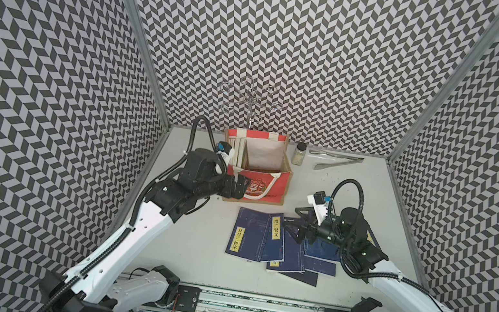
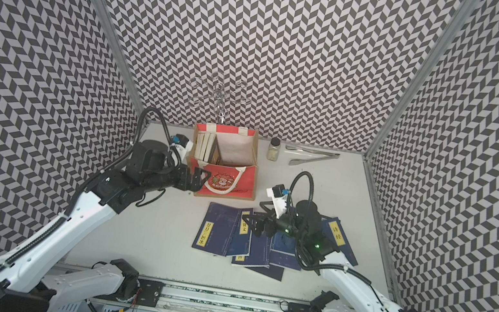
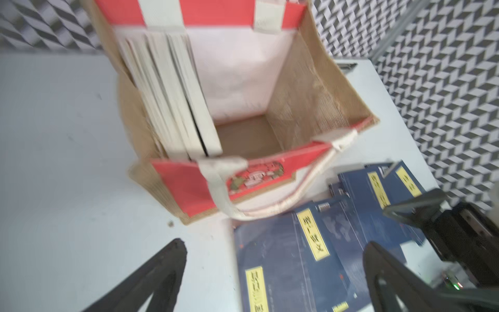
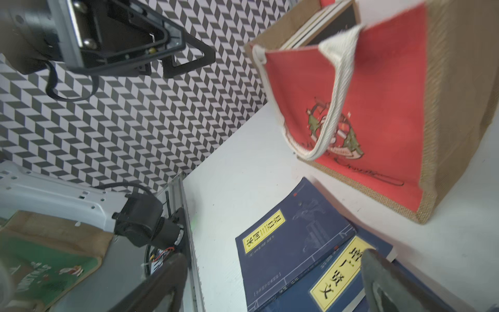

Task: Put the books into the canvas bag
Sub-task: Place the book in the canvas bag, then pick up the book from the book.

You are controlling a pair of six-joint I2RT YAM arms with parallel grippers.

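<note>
Nearest me, the navy books (image 1: 251, 235) lay fanned flat on the table (image 1: 187, 238), long edges running toward the canvas bag (image 1: 286, 169). My right gripper (image 1: 294, 223), on the nearer arm, hung well above their middle, jaws apart and empty. My left gripper (image 2: 198, 181), also spread and empty, hovered at the bag's front; inside, other books (image 1: 237, 151) stood upright.
</note>
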